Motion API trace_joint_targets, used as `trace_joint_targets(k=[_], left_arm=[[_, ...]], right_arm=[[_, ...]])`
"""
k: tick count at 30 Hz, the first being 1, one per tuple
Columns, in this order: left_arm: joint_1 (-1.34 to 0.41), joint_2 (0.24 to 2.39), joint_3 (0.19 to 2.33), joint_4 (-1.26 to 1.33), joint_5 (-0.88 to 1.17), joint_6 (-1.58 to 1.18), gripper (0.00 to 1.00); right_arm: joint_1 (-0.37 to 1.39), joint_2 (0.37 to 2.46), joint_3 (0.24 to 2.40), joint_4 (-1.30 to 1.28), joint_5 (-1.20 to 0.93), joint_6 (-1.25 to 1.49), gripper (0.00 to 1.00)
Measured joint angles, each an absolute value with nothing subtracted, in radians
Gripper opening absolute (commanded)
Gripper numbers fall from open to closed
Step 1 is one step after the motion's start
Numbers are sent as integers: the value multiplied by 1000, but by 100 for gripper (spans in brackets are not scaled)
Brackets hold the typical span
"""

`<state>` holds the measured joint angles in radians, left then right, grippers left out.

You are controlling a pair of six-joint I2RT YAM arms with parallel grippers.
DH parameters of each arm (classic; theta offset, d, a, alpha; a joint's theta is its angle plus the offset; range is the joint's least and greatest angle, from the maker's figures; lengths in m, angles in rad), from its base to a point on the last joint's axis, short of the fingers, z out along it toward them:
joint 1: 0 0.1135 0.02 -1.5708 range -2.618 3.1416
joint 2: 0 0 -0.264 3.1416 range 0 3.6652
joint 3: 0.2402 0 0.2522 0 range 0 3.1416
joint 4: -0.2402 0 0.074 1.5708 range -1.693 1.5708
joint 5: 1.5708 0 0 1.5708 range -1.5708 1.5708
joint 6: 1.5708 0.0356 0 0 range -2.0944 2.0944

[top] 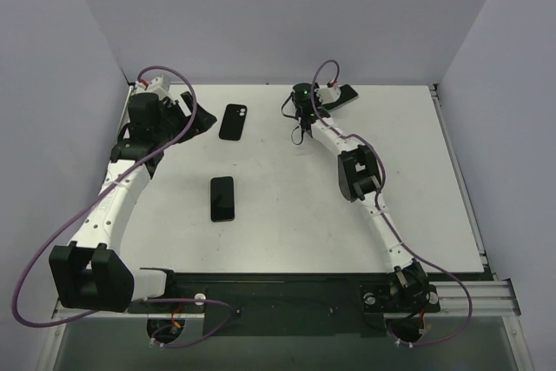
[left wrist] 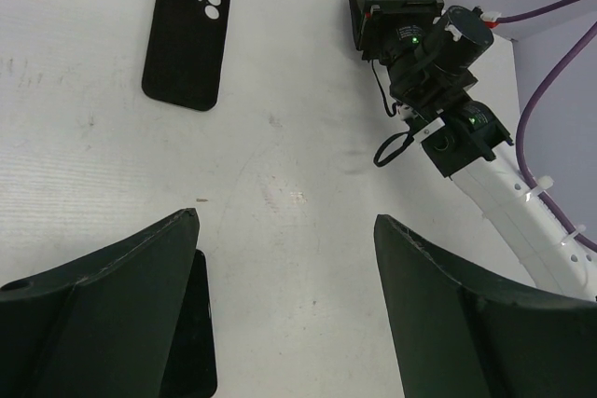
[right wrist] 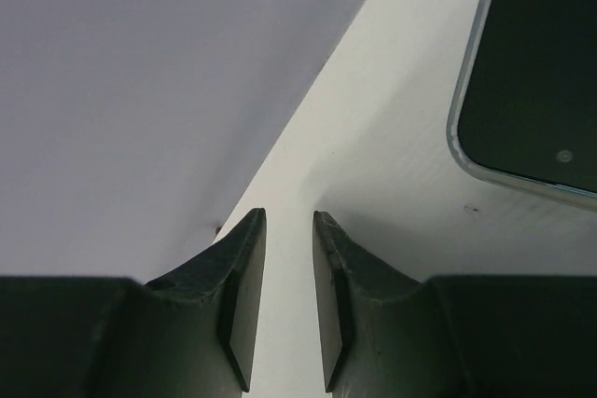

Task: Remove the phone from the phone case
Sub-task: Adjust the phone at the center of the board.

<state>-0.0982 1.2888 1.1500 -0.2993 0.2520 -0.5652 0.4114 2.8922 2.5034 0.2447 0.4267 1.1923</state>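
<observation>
A black phone case [top: 233, 122] lies back up on the white table [top: 287, 223], with two pale round spots at its camera corner; it also shows in the left wrist view [left wrist: 185, 34]. A black phone [top: 222, 198] lies screen up nearer the arms, partly hidden behind my left finger in the left wrist view [left wrist: 194, 342]. My left gripper [top: 198, 119] is open and empty [left wrist: 285, 219], above the table just left of the case. My right gripper [top: 340, 93] is at the back edge, jaws slightly apart with nothing between them [right wrist: 289, 214]. A pale-rimmed phone [right wrist: 532, 62] lies beside it.
The grey back wall [right wrist: 140, 90] meets the table just ahead of my right fingers. My right arm [left wrist: 504, 184] stretches across the right half of the table. Grey side walls [top: 52, 84] close in the table on the left and right.
</observation>
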Motion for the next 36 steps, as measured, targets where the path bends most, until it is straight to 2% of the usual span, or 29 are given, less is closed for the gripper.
trace_joint_targets(k=[11,18,24,28,32,33,35,36], left_arm=[[-94,1295,1140,-287,271,-569,86],[-94,1295,1140,-284,281,-569,86],[-94,1294,1138,-279,297,-573,86],[-94,1294,1135,-278,308,-579,86],[-94,1294,1135,-273,319,-588,86],[-94,1294,1135,-272,320,-591,86],[-94,1294,1134,-268,325,-593,86],[-94,1294,1132,-265,328,-595,86]], right_arm=[[371,2843,2410,197,467,1314,18],[331,2749,2279,165,455,1335,19],[307,2611,2074,152,427,1321,24],[274,2513,1941,148,353,1258,37],[224,2487,1929,149,170,1124,58],[215,2477,1925,144,130,1087,60],[202,2447,1902,119,55,1020,69],[194,2423,1876,102,20,991,80]])
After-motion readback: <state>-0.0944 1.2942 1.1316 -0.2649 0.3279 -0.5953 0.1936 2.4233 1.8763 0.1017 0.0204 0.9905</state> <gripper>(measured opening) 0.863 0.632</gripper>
